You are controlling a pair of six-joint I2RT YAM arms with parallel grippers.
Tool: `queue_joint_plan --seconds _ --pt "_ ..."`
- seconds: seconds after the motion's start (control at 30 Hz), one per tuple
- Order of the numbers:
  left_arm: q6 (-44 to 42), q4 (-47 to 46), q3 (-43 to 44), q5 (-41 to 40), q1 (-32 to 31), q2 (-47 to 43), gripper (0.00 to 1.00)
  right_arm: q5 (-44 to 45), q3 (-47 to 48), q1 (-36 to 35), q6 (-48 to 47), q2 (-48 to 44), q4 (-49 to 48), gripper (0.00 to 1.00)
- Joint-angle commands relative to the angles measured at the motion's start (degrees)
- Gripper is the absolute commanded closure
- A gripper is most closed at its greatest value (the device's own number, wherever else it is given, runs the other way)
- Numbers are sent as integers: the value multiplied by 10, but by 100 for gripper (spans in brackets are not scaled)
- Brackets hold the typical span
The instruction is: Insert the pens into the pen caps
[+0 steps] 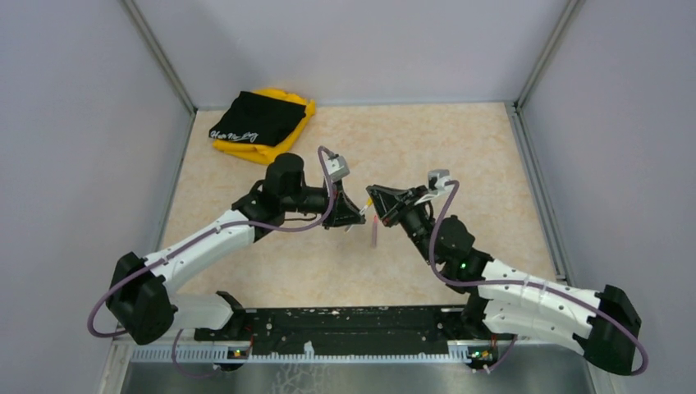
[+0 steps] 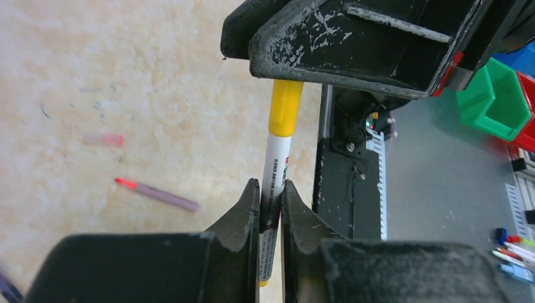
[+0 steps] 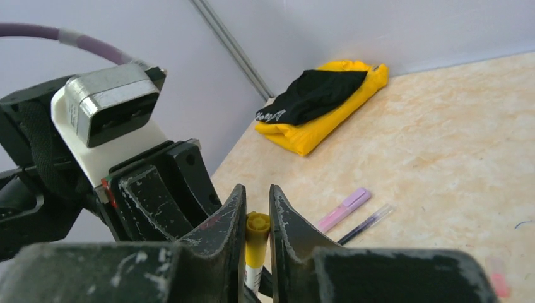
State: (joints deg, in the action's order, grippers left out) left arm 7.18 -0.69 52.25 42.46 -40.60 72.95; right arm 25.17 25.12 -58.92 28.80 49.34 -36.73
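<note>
The left gripper is clamped on the barrel of the white pen, and the right gripper pinches the yellow cap, which looks pushed onto that pen's end or very nearly home. A pink cap and a red-tipped pen lie apart on the table, so at least that pair remains. Both arms reach inward from the near edge, wrists nose to nose, holding the pen in the air over the table's middle.
</note>
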Motion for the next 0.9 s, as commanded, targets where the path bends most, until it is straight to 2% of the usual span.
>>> queue_joint_plan --seconds 0.0,0.13,0.33,0.43,0.63,0.87 --pt "-25 -145 84 -80 21 -6 100 -77 72 8 -41 -35 281 81" --pt "-46 -98 103 -101 21 16 100 -30 143 21 -73 -68 313 62" --pt "-38 11 101 -199 21 40 100 119 127 21 -51 -124 349 53" --pt "-32 63 80 -255 21 57 100 162 103 20 -5 -133 418 52" --pt "1 174 94 -348 21 128 100 152 67 21 81 -119 521 52" --pt "34 235 107 -389 21 211 100 106 43 21 132 -71 540 51"
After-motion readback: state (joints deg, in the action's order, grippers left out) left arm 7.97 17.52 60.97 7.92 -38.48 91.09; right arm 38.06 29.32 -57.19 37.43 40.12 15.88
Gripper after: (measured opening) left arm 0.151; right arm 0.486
